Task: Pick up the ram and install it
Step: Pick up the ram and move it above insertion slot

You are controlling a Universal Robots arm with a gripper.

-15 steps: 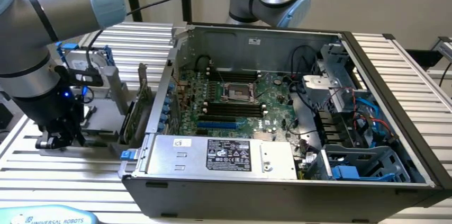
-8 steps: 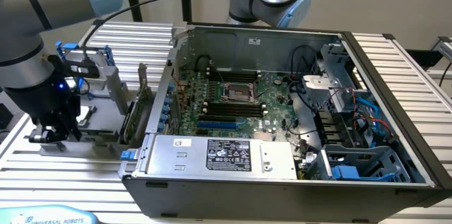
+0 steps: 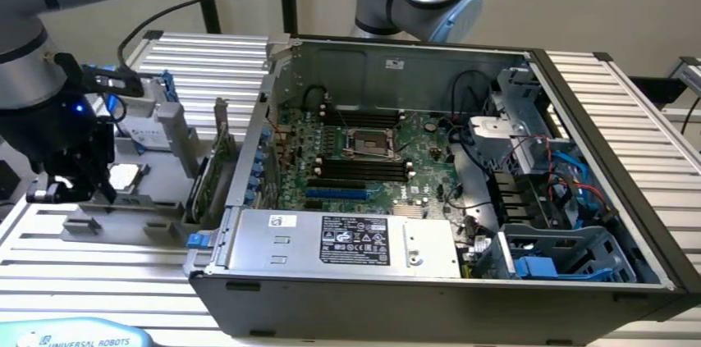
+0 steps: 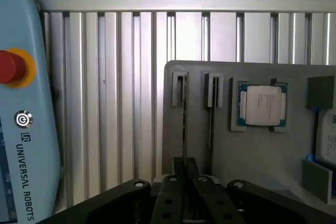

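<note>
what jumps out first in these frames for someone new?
The open computer case with its green motherboard takes the middle of the exterior view. On the exterior view's left the arm's hand sits low over a grey parts tray. In the wrist view a silver processor chip rests in that tray, and a blue pendant with a red button lies apart from it.
</note>
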